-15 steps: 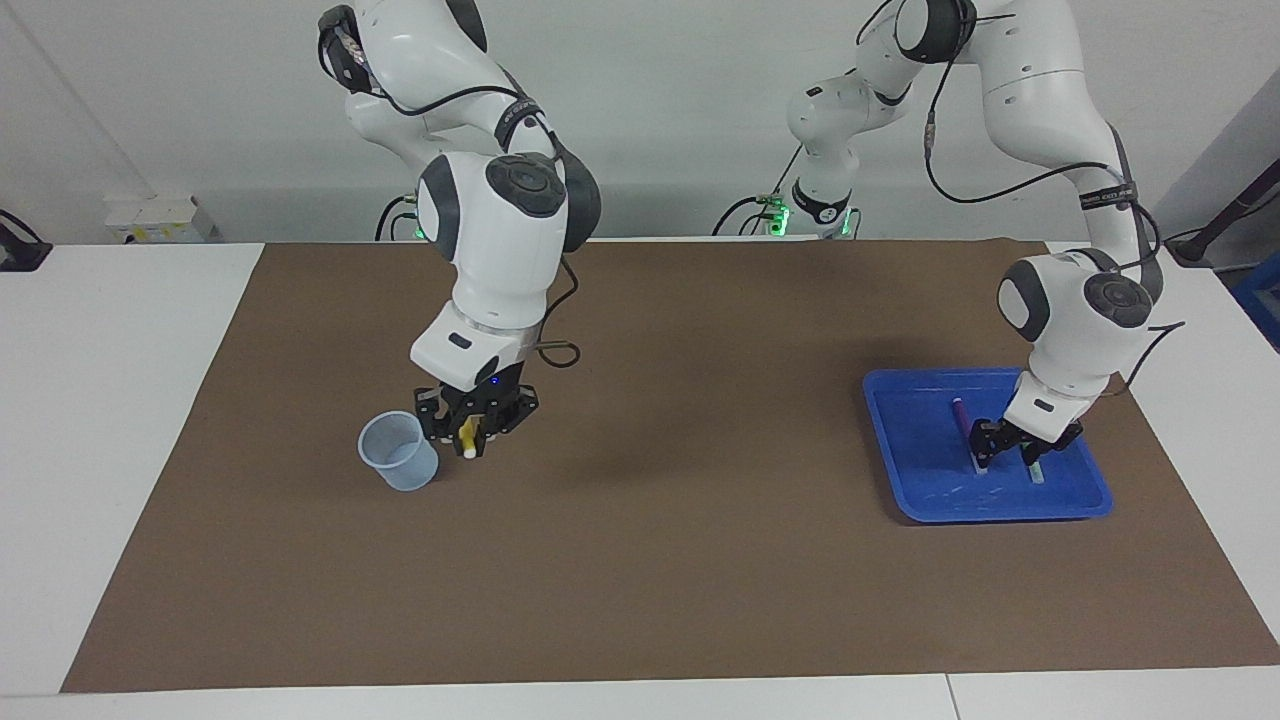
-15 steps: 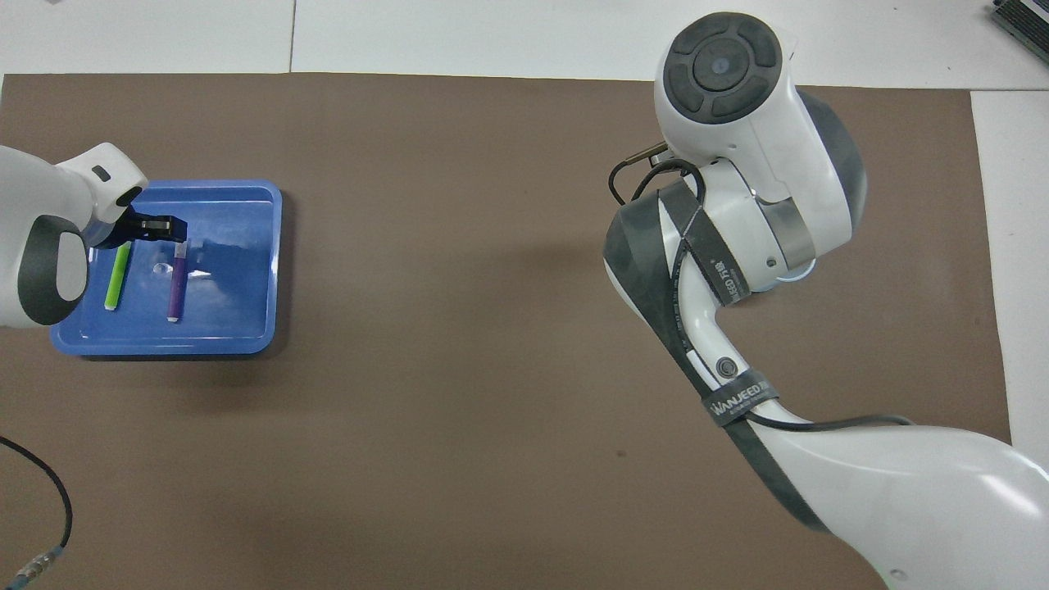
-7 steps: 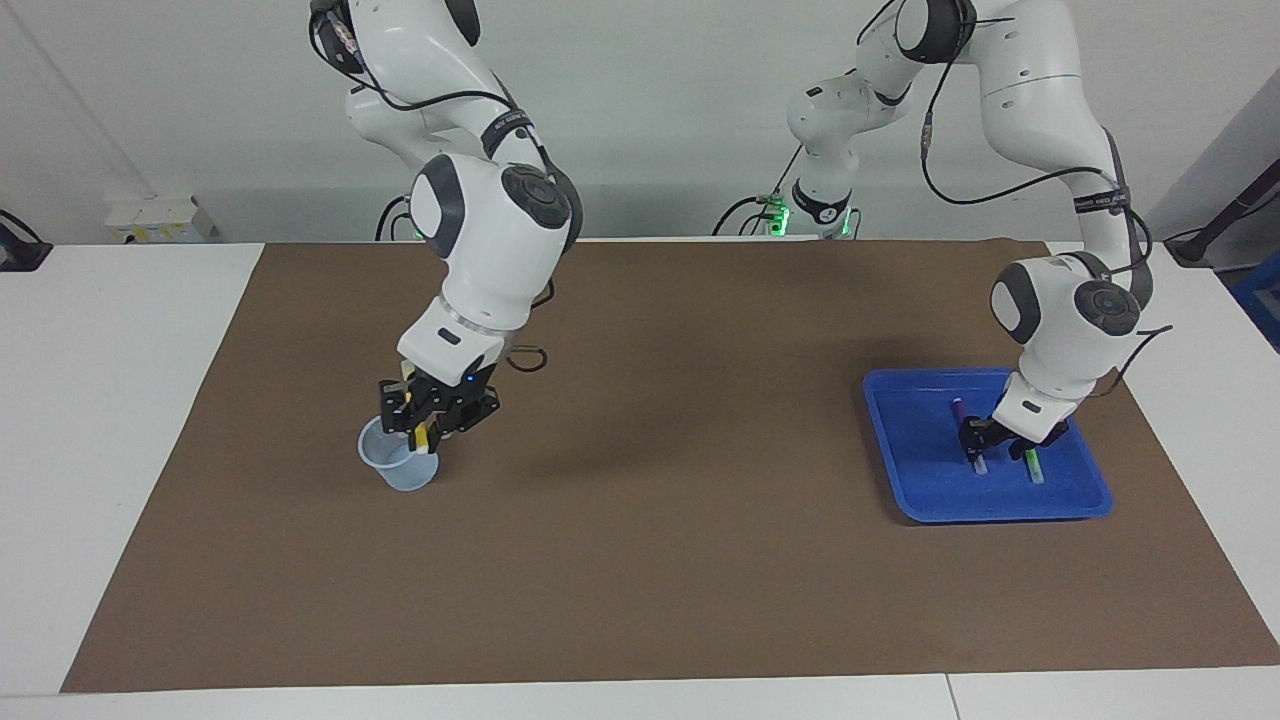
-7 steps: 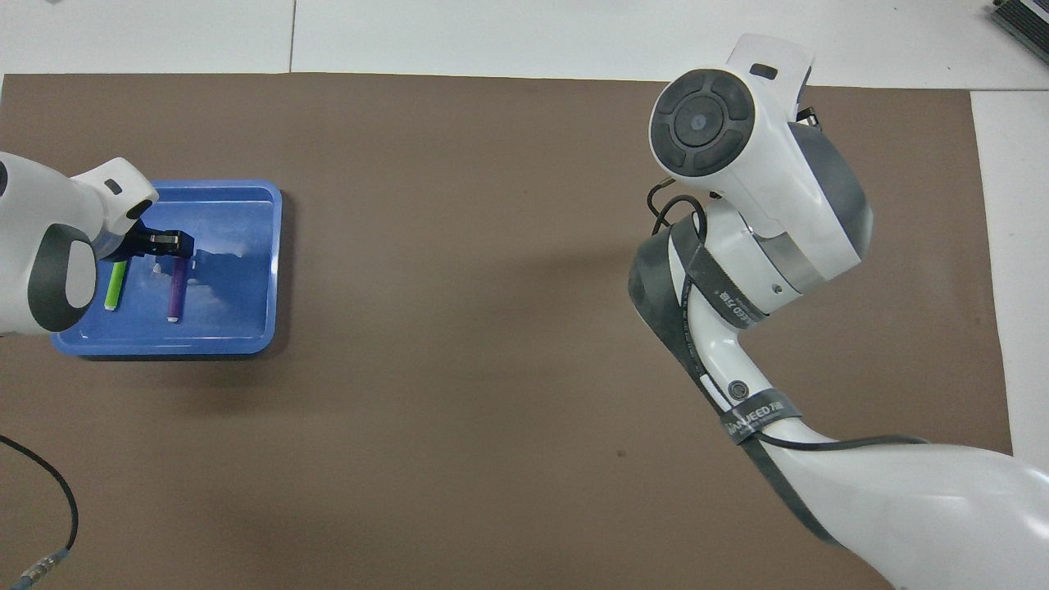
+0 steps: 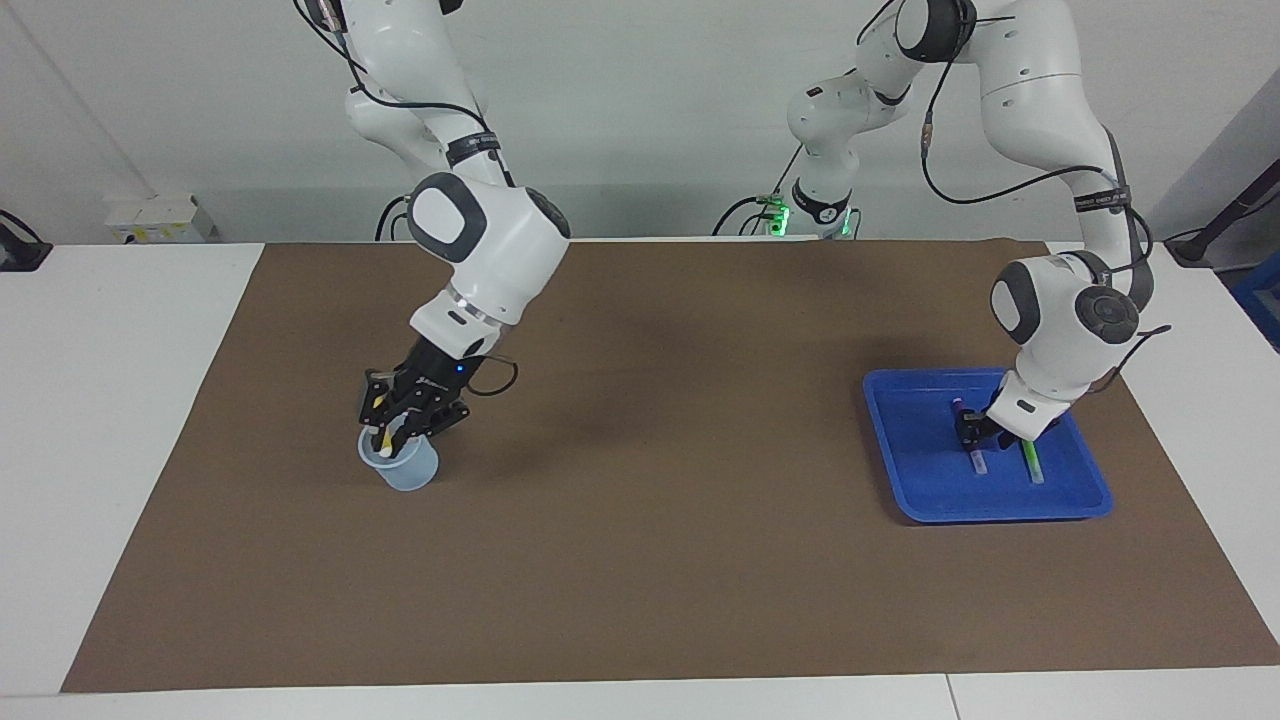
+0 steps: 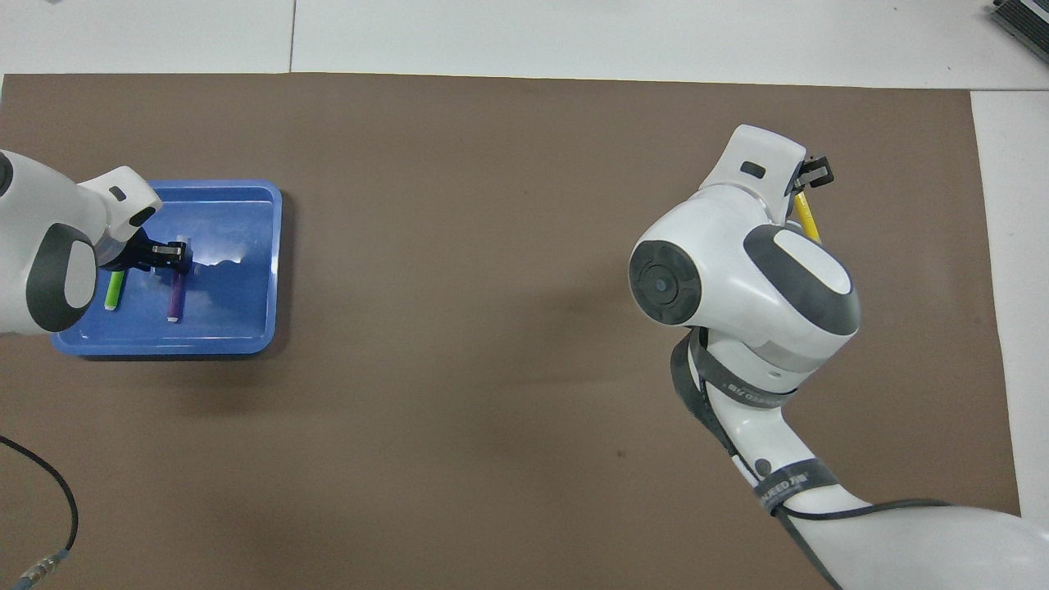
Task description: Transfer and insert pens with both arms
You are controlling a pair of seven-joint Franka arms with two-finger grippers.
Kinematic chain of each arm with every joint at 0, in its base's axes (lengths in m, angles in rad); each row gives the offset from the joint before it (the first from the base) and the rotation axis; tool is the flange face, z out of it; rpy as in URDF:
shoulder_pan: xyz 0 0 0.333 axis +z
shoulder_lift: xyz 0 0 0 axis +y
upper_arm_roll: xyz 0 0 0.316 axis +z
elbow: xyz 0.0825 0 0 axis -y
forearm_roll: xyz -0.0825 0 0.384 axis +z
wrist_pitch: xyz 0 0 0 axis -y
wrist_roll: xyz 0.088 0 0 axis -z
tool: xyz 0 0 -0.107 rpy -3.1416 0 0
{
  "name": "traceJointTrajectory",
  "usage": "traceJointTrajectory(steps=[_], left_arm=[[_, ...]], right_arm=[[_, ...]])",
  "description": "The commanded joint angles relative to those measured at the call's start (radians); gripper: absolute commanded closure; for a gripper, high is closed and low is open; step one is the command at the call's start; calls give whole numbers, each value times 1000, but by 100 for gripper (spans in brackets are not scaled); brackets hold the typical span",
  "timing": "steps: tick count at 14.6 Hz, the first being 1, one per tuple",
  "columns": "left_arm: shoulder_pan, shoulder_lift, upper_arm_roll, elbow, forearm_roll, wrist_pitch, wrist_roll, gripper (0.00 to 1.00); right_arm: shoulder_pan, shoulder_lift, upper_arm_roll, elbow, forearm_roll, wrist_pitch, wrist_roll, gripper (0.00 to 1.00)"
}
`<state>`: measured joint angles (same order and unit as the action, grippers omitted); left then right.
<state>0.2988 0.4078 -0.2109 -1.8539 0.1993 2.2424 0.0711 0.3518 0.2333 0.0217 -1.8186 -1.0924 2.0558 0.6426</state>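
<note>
Yellow pen [image 6: 807,220] tilted over cup [image 5: 400,468] | right claw [image 5: 392,432] clamps it | left claw [image 5: 968,432]: unclear

We're high across the table [image 5: 150,400], facing both arms from well back. We also look steeply down from above their own end, sharing the brown mat [image 6: 492,246].

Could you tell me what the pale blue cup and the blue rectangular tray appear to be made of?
The pale blue cup looks like thin translucent plastic: the brown mat shows faintly through its wall. The blue rectangular tray seems glossy moulded plastic, with bright reflections on its floor.
</note>
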Motion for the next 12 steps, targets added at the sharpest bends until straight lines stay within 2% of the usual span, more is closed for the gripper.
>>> traceJointTrajectory(steps=[1,5,8,10,12], left_arm=[[0,-23,-7,-19,11,-6,9,43],[-3,-23,-10,-24,11,-1,9,54],[-1,-23,-10,-31,9,11,9,71],[-3,-24,-10,-42,9,19,7,73],[-3,-24,-8,-60,9,55,6,72]], right_arm=[[32,-78,4,-111,-85,-43,170,100],[-45,-69,4,-113,-230,36,256,100],[-157,-26,4,-70,-285,173,256,100],[-197,-2,6,-33,-281,274,258,100],[-197,26,9,13,-256,306,261,100]])
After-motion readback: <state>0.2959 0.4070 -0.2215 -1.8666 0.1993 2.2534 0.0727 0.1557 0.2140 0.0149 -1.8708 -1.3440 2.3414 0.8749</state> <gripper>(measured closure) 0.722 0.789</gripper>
